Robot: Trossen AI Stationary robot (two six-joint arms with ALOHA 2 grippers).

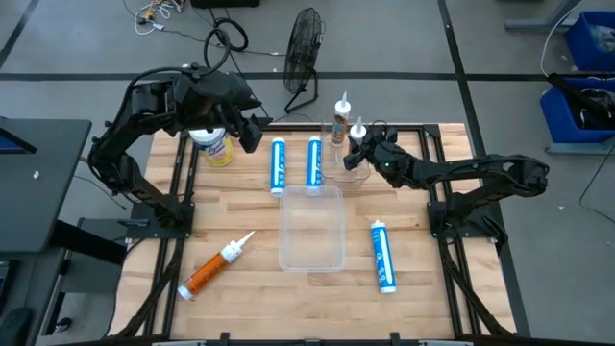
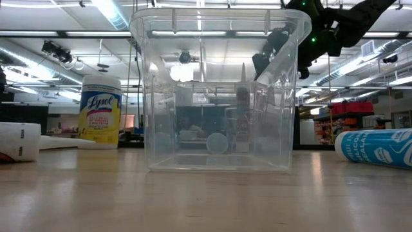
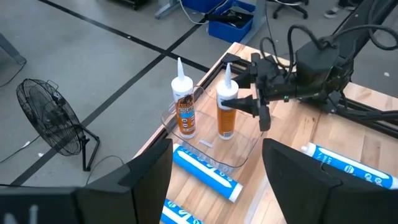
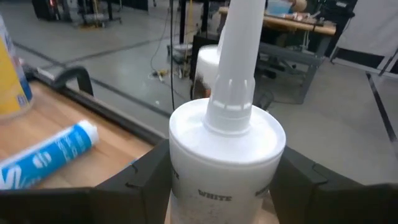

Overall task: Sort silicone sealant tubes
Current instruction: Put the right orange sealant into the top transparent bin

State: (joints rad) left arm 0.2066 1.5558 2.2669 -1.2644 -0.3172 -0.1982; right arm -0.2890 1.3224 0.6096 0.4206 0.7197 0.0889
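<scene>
Six slim sealant cartridges show in all, three orange and three blue; two orange cartridges with white nozzles (image 3: pixel 184 106) stand upright side by side in a small clear container (image 3: pixel 211 149) at the table's far edge, and the right gripper (image 3: pixel 244 103) has its fingers closed around the upper part of the nearer one (image 3: pixel 226 111), just under its white shoulder, as the right wrist view shows; the third orange cartridge (image 1: pixel 215 266) lies flat near the front left of the wooden table (image 1: pixel 240 202); two blue cartridges with white print (image 1: pixel 279 165) lie parallel just beyond a large clear plastic bin (image 1: pixel 311 231) in the middle, and the third blue cartridge (image 1: pixel 382 255) lies to the bin's right; one yellow canister with a white lid (image 1: pixel 215 144) stands at the far left, under the left gripper (image 1: pixel 252 130), which hangs above the table holding nothing, its fingers partly open.
</scene>
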